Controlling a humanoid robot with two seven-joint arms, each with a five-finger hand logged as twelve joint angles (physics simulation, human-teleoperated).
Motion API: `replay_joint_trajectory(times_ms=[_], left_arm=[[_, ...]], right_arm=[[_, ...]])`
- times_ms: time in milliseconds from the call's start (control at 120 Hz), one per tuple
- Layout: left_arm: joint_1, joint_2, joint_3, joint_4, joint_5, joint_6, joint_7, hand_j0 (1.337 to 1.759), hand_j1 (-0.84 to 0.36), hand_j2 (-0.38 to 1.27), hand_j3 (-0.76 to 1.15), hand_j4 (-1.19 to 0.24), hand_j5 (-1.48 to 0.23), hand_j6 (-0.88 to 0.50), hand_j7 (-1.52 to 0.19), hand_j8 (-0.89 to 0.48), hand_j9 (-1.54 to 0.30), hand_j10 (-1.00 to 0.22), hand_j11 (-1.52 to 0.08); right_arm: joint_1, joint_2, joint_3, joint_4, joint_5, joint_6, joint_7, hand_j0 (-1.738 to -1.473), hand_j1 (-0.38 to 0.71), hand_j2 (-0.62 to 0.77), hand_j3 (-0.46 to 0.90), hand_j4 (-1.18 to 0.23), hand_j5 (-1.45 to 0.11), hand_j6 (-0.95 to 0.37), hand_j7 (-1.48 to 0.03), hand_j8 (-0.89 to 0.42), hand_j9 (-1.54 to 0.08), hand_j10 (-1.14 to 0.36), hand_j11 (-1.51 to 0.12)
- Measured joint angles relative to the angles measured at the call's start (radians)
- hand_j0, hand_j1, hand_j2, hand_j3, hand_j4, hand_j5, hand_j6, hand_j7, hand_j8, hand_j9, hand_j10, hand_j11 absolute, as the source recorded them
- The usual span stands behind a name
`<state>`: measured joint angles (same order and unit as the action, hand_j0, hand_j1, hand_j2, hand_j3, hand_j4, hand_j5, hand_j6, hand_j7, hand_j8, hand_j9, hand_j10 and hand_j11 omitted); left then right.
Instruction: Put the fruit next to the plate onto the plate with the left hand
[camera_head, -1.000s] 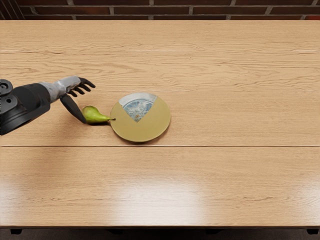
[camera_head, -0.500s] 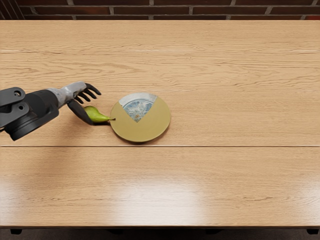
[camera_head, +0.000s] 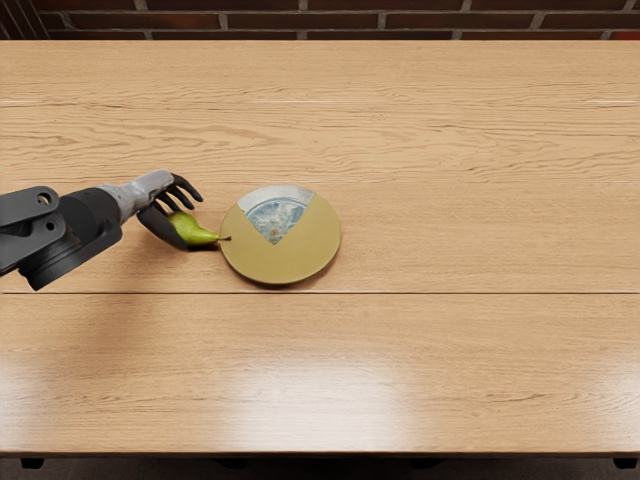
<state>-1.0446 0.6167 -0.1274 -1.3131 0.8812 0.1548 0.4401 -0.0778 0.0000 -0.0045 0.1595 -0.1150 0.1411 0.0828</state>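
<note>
Your left hand (camera_head: 168, 206), nearer than half a second ago, now cups the pear (camera_head: 196, 233) with fingers (camera_head: 184, 190) spread, not clenched. Green, stem rightward, it lies left of centre, touching the plate (camera_head: 300, 252).

Wooden table (camera_head: 450, 350), brick wall (camera_head: 330, 18) behind.

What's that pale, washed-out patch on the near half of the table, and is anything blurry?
Head view: the patch is glare, light reflecting off the glossy table; the pear and plate cast only thin dark shadows at their lower edges; the left hand looks sharp, with no motion blur.
</note>
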Motion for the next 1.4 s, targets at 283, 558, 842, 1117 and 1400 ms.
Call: replay_joint_trajectory(times_ms=[283,558,842,1117,1400], left_arm=[[0.013,-0.014,-0.001,0.000,0.008,0.005,0.000,1.655,-0.21,0.08,0.00,-0.47,-0.62,-0.47,-0.62,-0.43,-0.63,-0.46,-0.63],[0.015,-0.017,-0.002,0.000,0.007,0.006,0.000,1.656,-0.25,0.11,0.00,-0.52,-0.67,-0.49,-0.67,-0.38,-0.68,-0.51,-0.68],[0.014,-0.012,-0.003,-0.004,0.006,0.005,0.001,1.656,-0.26,0.24,0.00,-0.57,-0.73,-0.52,-0.73,-0.42,-0.75,-0.56,-0.75],[-0.003,0.009,-0.015,-0.013,0.004,0.004,0.002,1.657,-0.25,0.31,0.00,-0.58,-0.76,-0.55,-0.76,-0.45,-0.77,-0.58,-0.77],[-0.013,0.004,-0.073,-0.015,0.001,-0.004,0.002,1.657,-0.26,0.33,0.00,-0.58,-0.77,-0.55,-0.76,-0.45,-0.76,-0.58,-0.77]], right_arm=[[0.000,0.000,0.000,0.000,0.000,0.000,0.000,-1.658,-0.33,0.00,0.00,-0.02,-0.02,-0.02,-0.02,-0.02,-0.02,-0.02,-0.02],[-0.005,0.000,0.000,0.000,0.000,0.000,0.000,-1.658,-0.33,0.00,0.00,-0.02,-0.02,-0.02,-0.02,-0.02,-0.02,-0.02,-0.02],[-0.006,0.000,0.000,0.000,0.000,0.000,0.000,-1.658,-0.33,0.00,0.00,-0.02,-0.02,-0.02,-0.02,-0.02,-0.02,-0.02,-0.02],[-0.007,0.000,0.000,0.000,0.000,0.000,0.000,-1.658,-0.33,0.00,0.00,-0.02,-0.02,-0.02,-0.02,-0.02,-0.02,-0.02,-0.02],[-0.007,0.000,0.000,0.000,0.000,0.000,0.000,-1.658,-0.33,0.00,0.00,-0.02,-0.02,-0.02,-0.02,-0.02,-0.02,-0.02,-0.02]])
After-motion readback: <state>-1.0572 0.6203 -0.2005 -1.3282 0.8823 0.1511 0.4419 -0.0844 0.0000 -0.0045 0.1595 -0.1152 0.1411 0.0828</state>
